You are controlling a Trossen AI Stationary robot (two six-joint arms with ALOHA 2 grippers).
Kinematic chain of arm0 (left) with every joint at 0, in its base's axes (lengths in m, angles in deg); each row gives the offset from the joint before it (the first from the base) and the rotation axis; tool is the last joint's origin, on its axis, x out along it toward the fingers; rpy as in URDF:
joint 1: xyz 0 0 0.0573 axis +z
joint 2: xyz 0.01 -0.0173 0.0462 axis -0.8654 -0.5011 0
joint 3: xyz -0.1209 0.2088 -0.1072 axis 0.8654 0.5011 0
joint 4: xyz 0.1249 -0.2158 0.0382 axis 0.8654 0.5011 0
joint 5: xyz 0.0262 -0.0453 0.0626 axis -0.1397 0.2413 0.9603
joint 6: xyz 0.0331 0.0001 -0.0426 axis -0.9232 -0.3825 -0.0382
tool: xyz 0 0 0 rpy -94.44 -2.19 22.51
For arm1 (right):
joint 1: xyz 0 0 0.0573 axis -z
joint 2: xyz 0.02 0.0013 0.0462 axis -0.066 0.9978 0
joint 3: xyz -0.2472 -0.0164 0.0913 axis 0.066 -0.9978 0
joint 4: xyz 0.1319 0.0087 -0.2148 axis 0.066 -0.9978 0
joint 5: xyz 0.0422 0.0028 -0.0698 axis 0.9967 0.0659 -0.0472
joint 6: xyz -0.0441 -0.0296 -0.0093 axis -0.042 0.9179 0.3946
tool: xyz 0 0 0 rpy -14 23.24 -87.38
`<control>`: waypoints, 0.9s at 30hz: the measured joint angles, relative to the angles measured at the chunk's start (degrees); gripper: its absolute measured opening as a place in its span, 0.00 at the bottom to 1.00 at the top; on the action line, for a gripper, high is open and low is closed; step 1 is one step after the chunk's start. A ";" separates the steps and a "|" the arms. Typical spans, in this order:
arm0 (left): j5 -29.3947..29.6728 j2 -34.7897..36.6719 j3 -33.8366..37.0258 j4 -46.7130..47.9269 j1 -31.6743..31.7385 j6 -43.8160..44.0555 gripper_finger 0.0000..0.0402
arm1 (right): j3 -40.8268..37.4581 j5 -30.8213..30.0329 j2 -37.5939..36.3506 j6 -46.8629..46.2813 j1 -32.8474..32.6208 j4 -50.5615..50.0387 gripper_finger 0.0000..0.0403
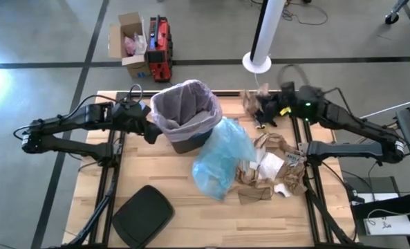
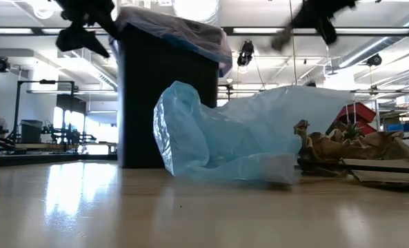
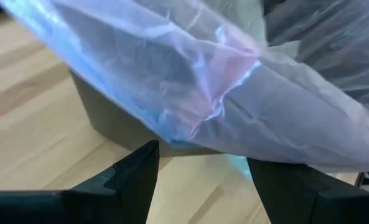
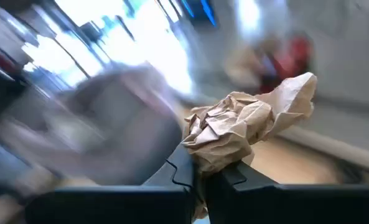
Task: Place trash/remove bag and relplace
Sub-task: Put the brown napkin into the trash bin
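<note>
Two matte-black jointed arms trail black cables; a green light glows on the right arm (image 1: 305, 106).

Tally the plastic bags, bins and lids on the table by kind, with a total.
Pinkish-white bag lining the bin: 1
Light blue bag: 1
Dark bin: 1
Black lid: 1
Total: 4

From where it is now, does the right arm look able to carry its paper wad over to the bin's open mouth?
Probably yes. The right gripper is shut on a crumpled brown paper wad, raised above the table, and the lined bin stands open-topped beside it with nothing between. The left gripper sits at the bin's far side.
</note>
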 joint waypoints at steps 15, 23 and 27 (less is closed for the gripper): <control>-3.20 -9.10 0.14 -16.65 -1.04 -6.79 0.56 | 21.47 -1.28 30.07 2.16 -7.64 11.26 0.03; -3.27 -4.02 0.12 -14.16 -3.55 -6.59 0.58 | 32.08 -1.51 37.38 5.37 -8.50 -5.05 0.39; -2.95 0.47 0.12 -12.02 -4.17 -6.31 0.58 | 32.40 -2.69 34.92 8.73 -10.22 -6.23 0.57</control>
